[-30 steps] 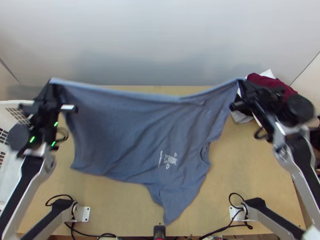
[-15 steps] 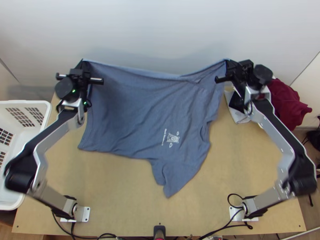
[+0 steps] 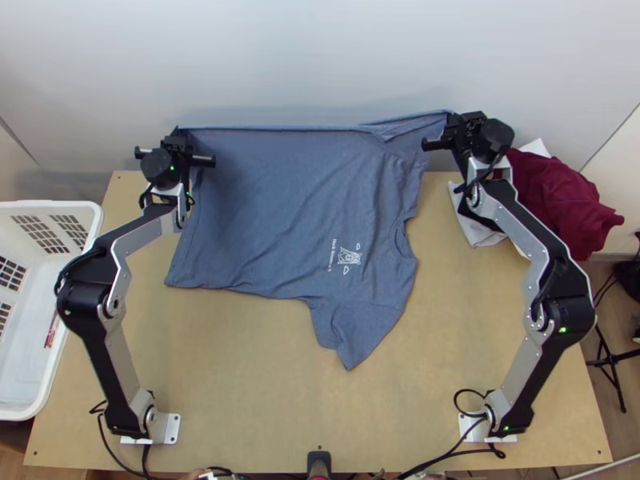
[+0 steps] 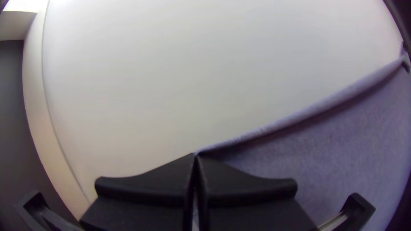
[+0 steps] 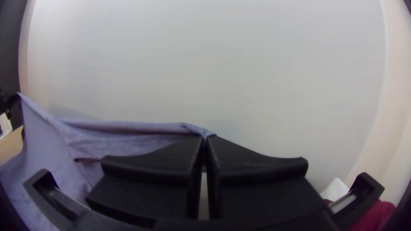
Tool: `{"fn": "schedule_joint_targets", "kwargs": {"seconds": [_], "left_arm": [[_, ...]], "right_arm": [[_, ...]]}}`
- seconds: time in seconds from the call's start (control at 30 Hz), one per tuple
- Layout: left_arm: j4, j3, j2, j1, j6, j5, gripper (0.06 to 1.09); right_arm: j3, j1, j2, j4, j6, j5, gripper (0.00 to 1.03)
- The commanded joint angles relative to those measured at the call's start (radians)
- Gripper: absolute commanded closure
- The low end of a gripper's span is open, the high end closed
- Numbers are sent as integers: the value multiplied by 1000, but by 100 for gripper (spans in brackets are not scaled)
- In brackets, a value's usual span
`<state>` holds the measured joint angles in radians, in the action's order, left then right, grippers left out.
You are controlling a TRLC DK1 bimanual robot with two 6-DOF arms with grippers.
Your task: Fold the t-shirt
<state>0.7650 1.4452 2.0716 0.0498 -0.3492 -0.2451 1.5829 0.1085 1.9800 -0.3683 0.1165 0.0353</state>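
T-shirt (image 3: 296, 216) in left hand (image 3: 181, 134), right hand (image 3: 451, 122)

T-shirt (image 3: 280, 212): slate blue, small white print (image 3: 349, 257)
Table (image 3: 240, 384): light tan
Basket (image 3: 48, 206), beside table's left edge: white, gridded sides
Cloth (image 3: 560, 204), far right corner: maroon
Wall (image 3: 320, 56): pale grey

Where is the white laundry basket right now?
In the top view, the white basket sits at the far left, along the left side of the table.
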Motion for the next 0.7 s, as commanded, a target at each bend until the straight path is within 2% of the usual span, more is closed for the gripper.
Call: {"fn": "schedule_joint_targets", "kwargs": {"seconds": [0.0, 0.33, 0.53, 0.67], "left_arm": [[-4, -23, 58, -4, -30, -17, 105], [-1, -160, 45, 32, -146, -45, 105], [-1, -213, 33, 18, -194, -48, 105], [-1, -275, 25, 13, -251, -46, 105]], "right_arm": [[-112, 54, -15, -4, -15, 64, 100], [-439, 195, -257, 42, 3, 126, 100], [-500, 220, -357, 305, -17, 141, 100], [-606, 229, -414, 313, -17, 144, 100]]}}
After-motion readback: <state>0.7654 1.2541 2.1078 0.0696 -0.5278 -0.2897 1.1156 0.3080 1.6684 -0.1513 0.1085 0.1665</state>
